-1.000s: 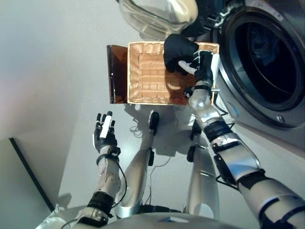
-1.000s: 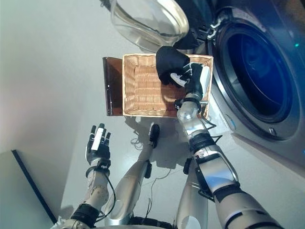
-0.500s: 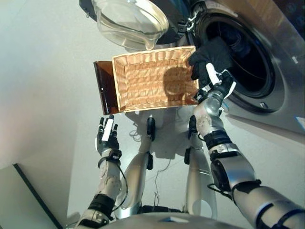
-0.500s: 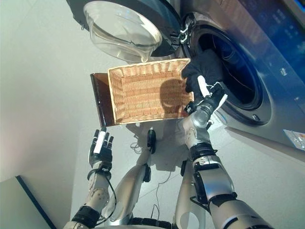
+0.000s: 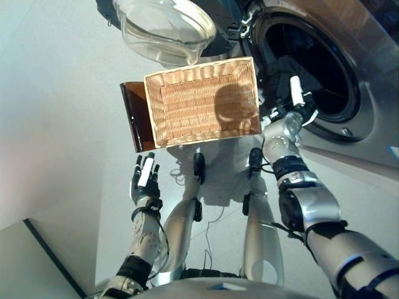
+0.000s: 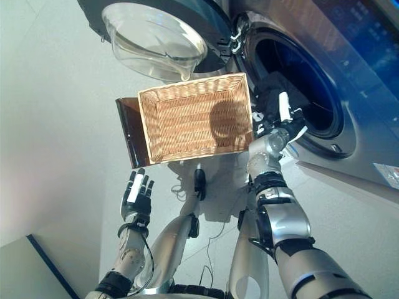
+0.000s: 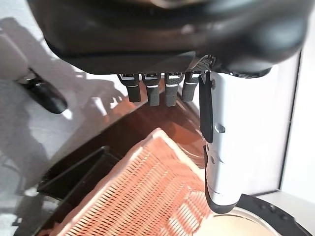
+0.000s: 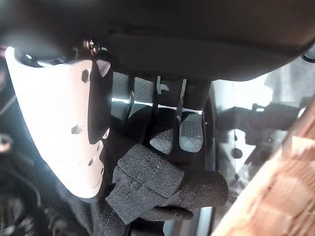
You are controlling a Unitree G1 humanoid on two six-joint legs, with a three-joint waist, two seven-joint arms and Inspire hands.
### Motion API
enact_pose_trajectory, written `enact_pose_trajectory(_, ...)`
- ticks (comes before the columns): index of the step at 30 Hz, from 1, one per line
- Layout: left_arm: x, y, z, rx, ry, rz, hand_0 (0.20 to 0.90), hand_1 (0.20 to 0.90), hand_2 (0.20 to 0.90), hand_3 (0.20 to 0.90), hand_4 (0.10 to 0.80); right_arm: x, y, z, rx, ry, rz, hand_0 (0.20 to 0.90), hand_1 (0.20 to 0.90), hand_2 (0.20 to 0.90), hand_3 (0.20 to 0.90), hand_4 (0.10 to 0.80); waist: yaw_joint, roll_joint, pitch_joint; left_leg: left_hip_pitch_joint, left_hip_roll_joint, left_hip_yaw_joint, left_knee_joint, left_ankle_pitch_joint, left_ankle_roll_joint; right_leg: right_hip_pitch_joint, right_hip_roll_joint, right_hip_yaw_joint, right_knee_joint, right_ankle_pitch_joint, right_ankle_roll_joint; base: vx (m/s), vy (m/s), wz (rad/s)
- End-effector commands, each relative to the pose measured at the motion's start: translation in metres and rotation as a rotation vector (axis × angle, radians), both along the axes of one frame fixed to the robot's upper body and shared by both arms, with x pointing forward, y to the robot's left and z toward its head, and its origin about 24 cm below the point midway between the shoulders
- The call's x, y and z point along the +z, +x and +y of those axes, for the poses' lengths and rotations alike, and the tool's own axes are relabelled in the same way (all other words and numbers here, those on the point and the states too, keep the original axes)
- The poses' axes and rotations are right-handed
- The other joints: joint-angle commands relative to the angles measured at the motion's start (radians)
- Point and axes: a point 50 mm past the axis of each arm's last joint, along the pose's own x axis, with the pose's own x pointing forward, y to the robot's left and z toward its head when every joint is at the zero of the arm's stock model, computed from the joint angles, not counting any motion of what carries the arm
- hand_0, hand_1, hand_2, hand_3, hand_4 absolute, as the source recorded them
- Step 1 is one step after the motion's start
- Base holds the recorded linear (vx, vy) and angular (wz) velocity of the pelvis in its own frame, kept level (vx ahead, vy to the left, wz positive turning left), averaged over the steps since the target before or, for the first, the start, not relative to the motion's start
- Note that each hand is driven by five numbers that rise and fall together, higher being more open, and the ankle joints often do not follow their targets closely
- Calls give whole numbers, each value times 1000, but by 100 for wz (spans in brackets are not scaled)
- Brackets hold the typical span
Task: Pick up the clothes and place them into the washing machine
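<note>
A black garment (image 8: 162, 189) hangs at the lower rim of the washing machine's open drum (image 5: 312, 68), partly inside the mouth (image 6: 269, 93). My right hand (image 5: 292, 111) reaches up to that rim, and its white-covered thumb (image 8: 64, 123) stands beside the cloth. In the right wrist view the fingers (image 8: 189, 135) curl down onto a fold of the garment. The wicker basket (image 5: 199, 65) raised above the floor left of the drum holds nothing. My left hand (image 5: 144, 180) hovers well above the floor, open and holding nothing.
The machine's round glass door (image 5: 163, 28) stands swung open above the basket's far side. A dark brown tray (image 5: 132, 118) lies against the basket's left side. Pale floor spreads to the left.
The camera has shifted. My right hand has carried the black garment from over the basket's right corner to the drum's mouth. The left hand has stayed open in place.
</note>
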Motion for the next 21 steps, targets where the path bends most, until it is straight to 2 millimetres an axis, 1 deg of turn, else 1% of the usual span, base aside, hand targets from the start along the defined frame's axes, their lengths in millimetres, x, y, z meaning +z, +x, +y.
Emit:
enact_pose_trajectory(1,5,-2,4,16,6,-52,900,900,900,900,800,84,5,-25,-90,-52,-294,200,200,200,200,300,11,86,-26,16,-6,8,-8,-51,-89,23,-39,24,29,-101,24,0,0,0)
enact_pose_trajectory(3,5,-1,2,4,2,-55,900,900,900,900,800,100,5,-38,-113,-11,-332,200,200,200,200,300,20,92,-30,13,-8,6,-8,-51,-89,21,-41,25,29,-102,24,0,0,0)
enact_pose_trajectory(4,4,-3,2,3,0,-53,900,900,900,900,800,104,5,-42,-123,0,-340,200,200,200,200,300,24,93,-32,13,-9,5,-8,-51,-89,21,-42,26,29,-102,24,0,0,0)
enact_pose_trajectory(5,3,-4,1,-8,0,-47,900,900,900,900,800,118,3,-52,-142,46,-383,200,200,200,200,300,30,99,-38,12,-10,3,-8,-51,-89,20,-45,25,31,-106,23,0,0,0)
enact_pose_trajectory(6,3,-4,1,-10,-1,-48,900,900,900,900,800,119,3,-53,-142,47,-385,200,200,200,200,300,31,100,-38,12,-10,3,-8,-51,-89,20,-45,24,32,-106,23,0,0,0)
enact_pose_trajectory(7,3,-4,0,-17,2,-45,900,900,900,900,800,127,1,-60,-154,47,-396,200,200,200,200,300,35,105,-40,11,-11,2,-8,-50,-90,18,-46,23,34,-107,23,0,0,0)
enact_pose_trajectory(10,2,-6,-2,-40,3,-45,900,900,900,900,800,142,-4,-76,-188,59,-425,200,200,200,200,300,46,112,-48,8,-14,0,-8,-50,-91,18,-49,22,34,-110,23,2,3,1)
enact_pose_trajectory(11,1,-6,-2,-49,6,-46,900,900,900,900,800,156,-10,-86,-211,59,-463,200,200,200,200,300,52,118,-51,6,-15,-2,-8,-50,-92,17,-52,21,35,-111,23,2,7,6)
enact_pose_trajectory(12,1,-7,-2,-53,9,-45,900,900,900,900,800,161,-13,-92,-227,59,-474,200,200,200,200,300,55,121,-52,5,-15,-3,-8,-49,-93,16,-52,20,35,-112,24,0,3,8)
enact_pose_trajectory(14,1,-8,-2,-62,12,-47,900,900,900,900,800,172,-19,-101,-250,49,-494,200,200,200,200,300,61,127,-55,3,-17,-5,-8,-48,-94,14,-53,19,37,-113,24,0,0,5)
enact_pose_trajectory(15,1,-7,-3,-64,11,-49,900,900,900,900,800,173,-19,-102,-251,48,-495,200,200,200,200,300,62,130,-55,2,-17,-6,-8,-48,-94,13,-53,18,37,-113,24,0,0,0)
enact_pose_trajectory(16,1,-8,-2,-67,17,-47,900,900,900,900,800,183,-25,-110,-273,42,-514,200,200,200,200,300,65,135,-59,2,-19,-8,-8,-48,-95,13,-55,19,40,-115,24,5,10,4)
enact_pose_trajectory(17,1,-8,-2,-71,19,-48,900,900,900,900,800,187,-28,-113,-284,41,-524,200,200,200,200,300,67,138,-60,0,-20,-9,-8,-47,-96,12,-55,18,41,-116,24,5,10,5)
enact_pose_trajectory(18,1,-8,-3,-73,18,-49,900,900,900,900,800,188,-29,-114,-285,40,-525,200,200,200,200,300,68,140,-60,0,-20,-10,-8,-47,-96,11,-55,17,41,-117,24,4,7,6)
enact_pose_trajectory(19,1,-9,-2,-73,22,-48,900,900,900,900,800,195,-32,-117,-295,39,-545,200,200,200,200,300,69,141,-62,-1,-20,-10,-8,-47,-96,11,-56,17,42,-117,24,4,6,7)
enact_pose_trajectory(20,0,-10,-1,-78,29,-45,900,900,900,900,800,205,-38,-123,-318,32,-573,200,200,200,200,300,73,146,-64,-4,-21,-12,-8,-46,-97,8,-57,18,45,-119,25,3,6,5)
enact_pose_trajectory(21,0,-10,-2,-80,28,-46,900,900,900,900,800,206,-39,-124,-319,31,-574,200,200,200,200,300,75,147,-65,-4,-21,-12,-8,-45,-97,7,-57,18,46,-119,25,0,0,0)
